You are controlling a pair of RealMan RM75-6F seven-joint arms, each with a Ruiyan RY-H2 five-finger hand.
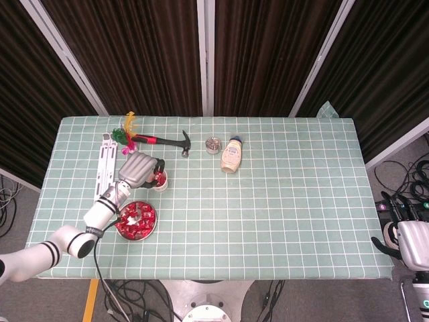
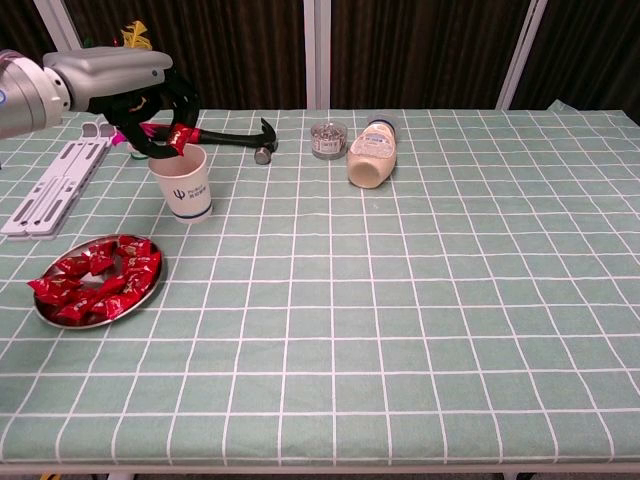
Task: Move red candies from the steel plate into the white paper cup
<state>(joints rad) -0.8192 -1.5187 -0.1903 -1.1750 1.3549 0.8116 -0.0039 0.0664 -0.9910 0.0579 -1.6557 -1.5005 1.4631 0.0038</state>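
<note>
The left hand (image 2: 140, 95) hovers over the white paper cup (image 2: 183, 181), pinching one red candy (image 2: 181, 137) at its fingertips. More candies (image 2: 95, 280) fill the steel plate (image 2: 150, 295) nearby. Light, crinkly and slippery, they probably pinch best across the wrapper's middle. The desk (image 2: 420, 280) wears green checked cloth; dark curtains (image 1: 268, 54) hang behind.

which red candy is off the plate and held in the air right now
The red candy pinched by the left hand above the white paper cup; the rest lie on the steel plate or in the cup.
</note>
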